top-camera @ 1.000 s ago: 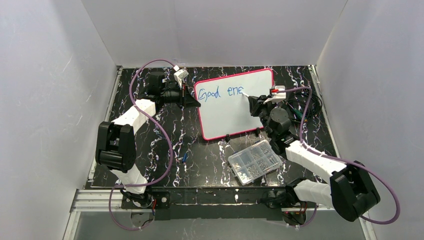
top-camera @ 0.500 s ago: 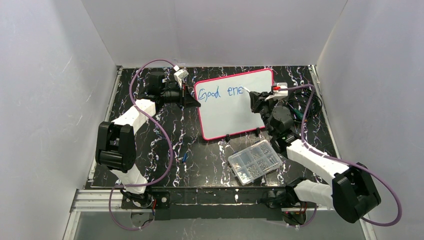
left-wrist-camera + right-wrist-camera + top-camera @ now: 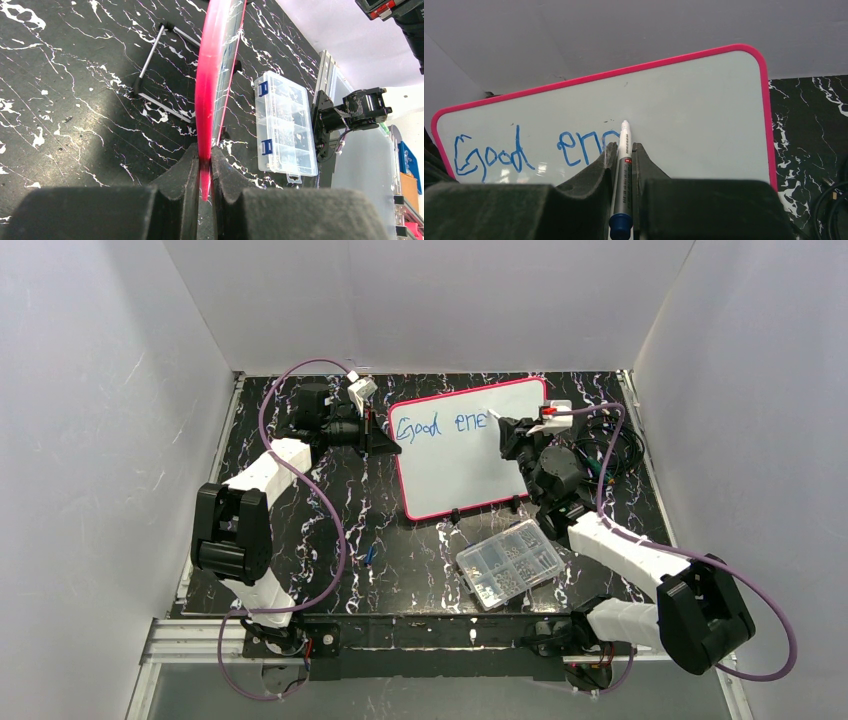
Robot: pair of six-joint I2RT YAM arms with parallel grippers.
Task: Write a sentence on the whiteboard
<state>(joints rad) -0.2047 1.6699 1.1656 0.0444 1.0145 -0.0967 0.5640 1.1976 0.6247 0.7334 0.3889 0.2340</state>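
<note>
The whiteboard [image 3: 470, 470], white with a pink-red frame, stands tilted at the back of the black marbled table. Its left edge [image 3: 210, 90] is pinched between the jaws of my left gripper [image 3: 202, 155], which is shut on it. Blue handwriting [image 3: 440, 426] on the top line reads "Good ene" [image 3: 524, 152]. My right gripper [image 3: 624, 147] is shut on a grey marker [image 3: 623, 175] with a blue end. The marker's white tip [image 3: 625, 123] rests at the board just right of the last letter. In the top view, the right gripper [image 3: 505, 435] sits at the board's right half.
A clear compartmented parts box [image 3: 508, 562] lies in front of the board, also visible from the left wrist [image 3: 285, 125]. A small blue piece [image 3: 370, 554] lies on the table. Dark cables [image 3: 612, 455] are bunched right of the board. White walls enclose the table.
My right gripper with the marker has shifted slightly up the board toward its top edge. The writing looks unchanged, and the left arm has stayed still.
</note>
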